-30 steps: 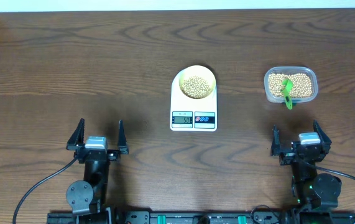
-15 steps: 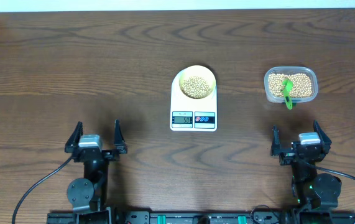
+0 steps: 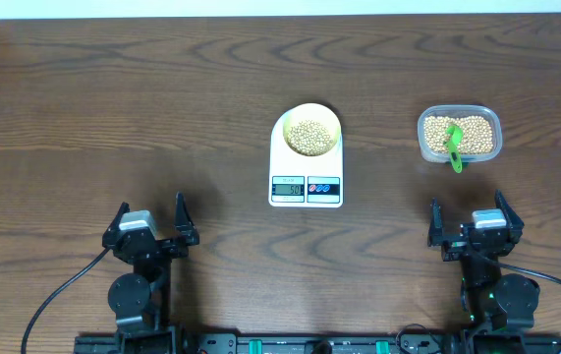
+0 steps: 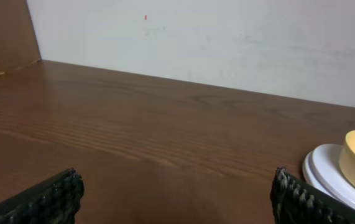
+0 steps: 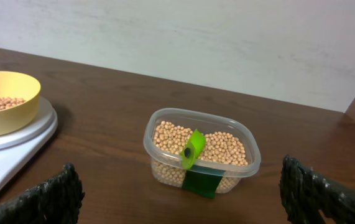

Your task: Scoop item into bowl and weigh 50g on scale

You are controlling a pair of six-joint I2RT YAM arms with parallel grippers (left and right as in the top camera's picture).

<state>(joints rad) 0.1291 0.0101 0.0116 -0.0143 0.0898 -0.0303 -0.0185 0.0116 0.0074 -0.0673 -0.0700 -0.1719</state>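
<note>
On the scale (image 3: 278, 169), the yellow bowl (image 3: 286, 125) holds beans (image 3: 308, 137).
Left fingers (image 3: 181, 211) and right fingers (image 3: 435, 217) stand wide apart, empty, well short of it; a green scoop (image 3: 454, 142) lies in the tub (image 3: 421, 133).

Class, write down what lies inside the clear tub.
Tan beans fill the tub, with a green scoop resting on them. The tub's floor is covered by beans.

Scale display (image 3: 288, 187) digits too small
</note>
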